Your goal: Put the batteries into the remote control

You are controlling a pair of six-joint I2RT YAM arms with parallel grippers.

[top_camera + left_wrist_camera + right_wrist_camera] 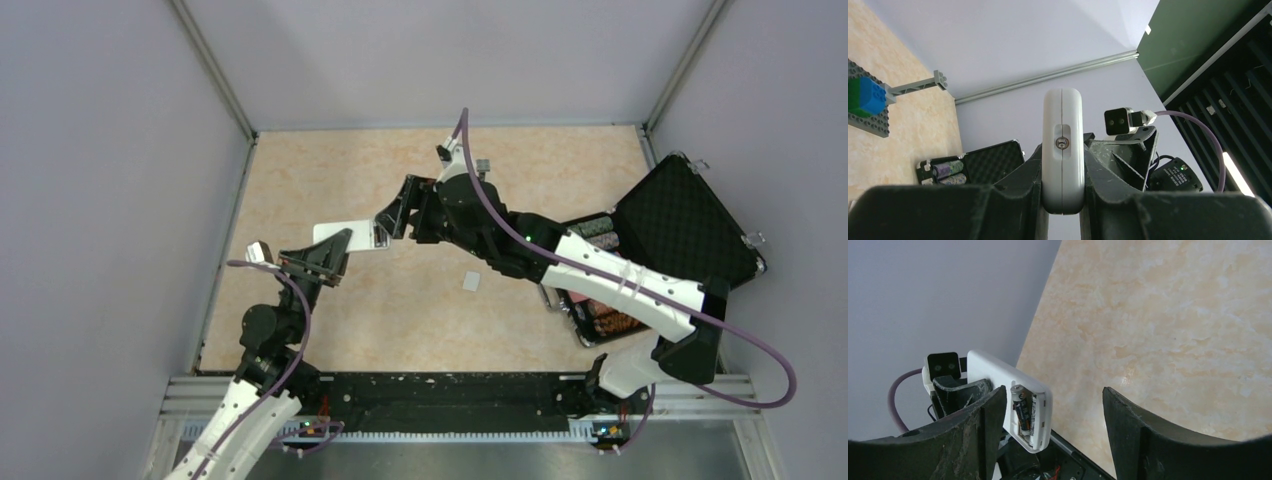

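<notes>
The table (400,320) spreads bare on the far side of the remote control (993,369), so there is open room there for an arm to swing. The near-left side of the remote is tighter, with the left arm's own links and the side wall close by. An open black case (690,215) sits well to the remote's right, out of the way.

The left gripper (330,255) is clenched on the remote, one finger on each broad face, and seems to hold it off the table with the battery bay turned toward the right arm. The right gripper (390,225) hovers just beside the remote's open end. Its fingers are spread and nothing sits between them.

A small white piece (471,282) lies on the table to the right of the remote, probably the battery cover.

Inside the bay, one dark battery (1021,412) is seated against the wall nearer the left finger (973,430) of the right gripper. Whether the bay beside it is filled I cannot tell, so the loading of the batteries looks part done or just finished.

The next move likely calls for either fetching a second cell or picking up the cover. Either one must then come in square to the bay's narrow rim while the left grip stays firm.
</notes>
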